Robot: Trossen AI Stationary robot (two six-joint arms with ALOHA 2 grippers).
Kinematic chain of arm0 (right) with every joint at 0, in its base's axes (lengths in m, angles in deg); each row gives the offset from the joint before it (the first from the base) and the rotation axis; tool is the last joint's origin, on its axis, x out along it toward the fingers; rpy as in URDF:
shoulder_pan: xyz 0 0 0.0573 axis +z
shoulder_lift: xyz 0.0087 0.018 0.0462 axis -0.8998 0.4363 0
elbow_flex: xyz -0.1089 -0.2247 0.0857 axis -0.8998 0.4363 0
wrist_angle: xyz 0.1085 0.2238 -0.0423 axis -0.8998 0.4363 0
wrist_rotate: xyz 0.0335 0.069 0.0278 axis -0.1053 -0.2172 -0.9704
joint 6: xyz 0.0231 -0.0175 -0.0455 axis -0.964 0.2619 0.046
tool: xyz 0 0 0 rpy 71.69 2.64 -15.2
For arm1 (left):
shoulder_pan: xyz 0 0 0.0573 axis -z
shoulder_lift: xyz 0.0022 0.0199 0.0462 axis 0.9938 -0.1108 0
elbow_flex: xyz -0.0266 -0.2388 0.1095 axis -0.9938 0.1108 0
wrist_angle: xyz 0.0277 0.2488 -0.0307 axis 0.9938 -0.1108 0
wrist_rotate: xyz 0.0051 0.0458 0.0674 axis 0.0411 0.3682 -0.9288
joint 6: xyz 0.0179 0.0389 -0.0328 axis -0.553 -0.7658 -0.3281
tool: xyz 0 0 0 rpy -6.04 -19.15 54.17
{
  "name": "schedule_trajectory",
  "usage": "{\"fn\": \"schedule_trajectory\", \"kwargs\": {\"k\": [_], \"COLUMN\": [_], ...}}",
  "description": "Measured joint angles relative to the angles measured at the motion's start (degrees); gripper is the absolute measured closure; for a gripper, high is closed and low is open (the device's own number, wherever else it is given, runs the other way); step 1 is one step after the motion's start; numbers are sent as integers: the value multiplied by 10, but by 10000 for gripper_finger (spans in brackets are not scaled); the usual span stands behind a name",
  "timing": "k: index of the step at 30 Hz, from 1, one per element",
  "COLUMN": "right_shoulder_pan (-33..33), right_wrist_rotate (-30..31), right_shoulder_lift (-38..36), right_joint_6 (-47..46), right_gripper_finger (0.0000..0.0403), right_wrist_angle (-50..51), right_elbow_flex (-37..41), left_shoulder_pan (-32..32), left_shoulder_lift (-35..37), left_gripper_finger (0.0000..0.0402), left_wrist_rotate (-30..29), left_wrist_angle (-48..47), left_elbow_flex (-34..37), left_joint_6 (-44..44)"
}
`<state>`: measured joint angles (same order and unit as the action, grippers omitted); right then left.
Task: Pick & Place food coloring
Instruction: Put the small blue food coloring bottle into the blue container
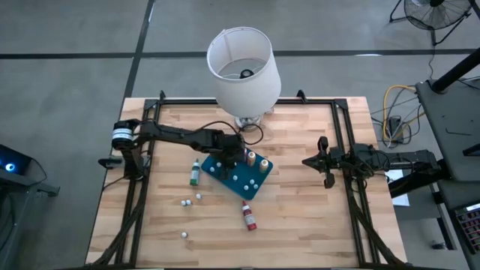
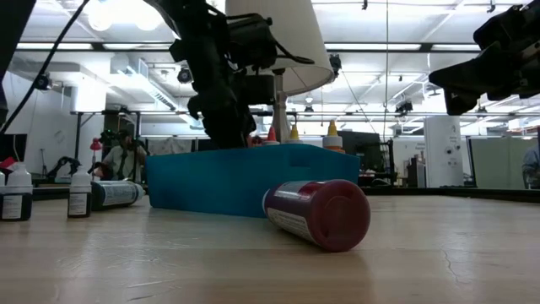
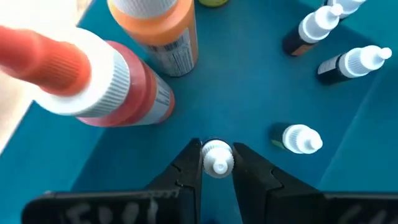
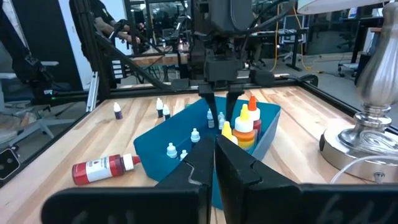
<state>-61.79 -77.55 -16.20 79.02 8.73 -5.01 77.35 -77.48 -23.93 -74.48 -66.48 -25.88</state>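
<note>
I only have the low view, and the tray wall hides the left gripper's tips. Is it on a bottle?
Observer: Yes. In the left wrist view, the left gripper has its fingers closed on either side of a small white-capped bottle standing in the teal tray.
Operator: What stands close to it in there?
Observer: A larger orange bottle and a larger reddish bottle stand just beyond it, both upright in the tray.
Operator: And where is the right arm?
Observer: From above, the right gripper is shut and empty. It hangs over the right side of the table, well apart from the tray.
</note>
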Motion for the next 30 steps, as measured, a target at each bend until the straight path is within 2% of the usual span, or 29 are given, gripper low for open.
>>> {"fn": "schedule_trajectory", "kwargs": {"k": [8, 18, 30], "right_shoulder_pan": [0, 0, 0], "right_wrist_rotate": [0, 0, 0], "right_shoulder_lift": [0, 0, 0], "right_joint_6": [0, 0, 0], "right_gripper_finger": [394, 394, 394], "right_wrist_angle": [0, 0, 0], "right_elbow_flex": [0, 0, 0], "left_shoulder_pan": [8, 22, 38], "left_shoulder_lift": [-3, 15, 23], "left_gripper_finger": [358, 358, 358], "left_wrist_rotate": [1, 1, 1], "left_wrist_angle": [0, 44, 36], "left_elbow_flex": [3, 59, 77], "left_joint_6": [5, 31, 46]}}
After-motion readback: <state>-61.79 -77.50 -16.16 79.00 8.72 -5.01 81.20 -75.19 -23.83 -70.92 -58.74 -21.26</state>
